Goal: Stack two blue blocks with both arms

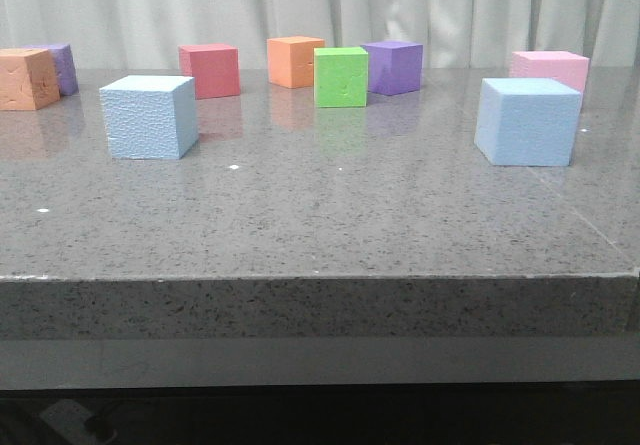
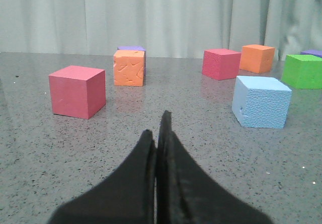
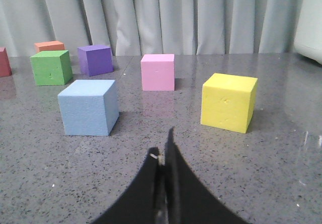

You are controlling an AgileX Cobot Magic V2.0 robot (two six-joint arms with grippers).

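Two pale blue blocks rest apart on the grey stone table. One blue block (image 1: 149, 116) stands at the left; the left wrist view has it (image 2: 261, 101) ahead and off to one side of my left gripper (image 2: 157, 126). The other blue block (image 1: 527, 121) stands at the right, and it (image 3: 88, 106) lies ahead of my right gripper (image 3: 162, 142) in the right wrist view. Both grippers are shut with nothing between their fingers, low over bare table, short of the blocks. Neither arm appears in the front view.
Other cubes stand along the back: orange (image 1: 27, 78), purple (image 1: 60, 67), red (image 1: 210, 70), orange (image 1: 295, 61), green (image 1: 341, 76), purple (image 1: 393, 66), pink (image 1: 549, 66). A red cube (image 2: 77, 91) sits near my left gripper, a yellow cube (image 3: 229, 101) near my right. The table's front edge (image 1: 320, 277) is close.
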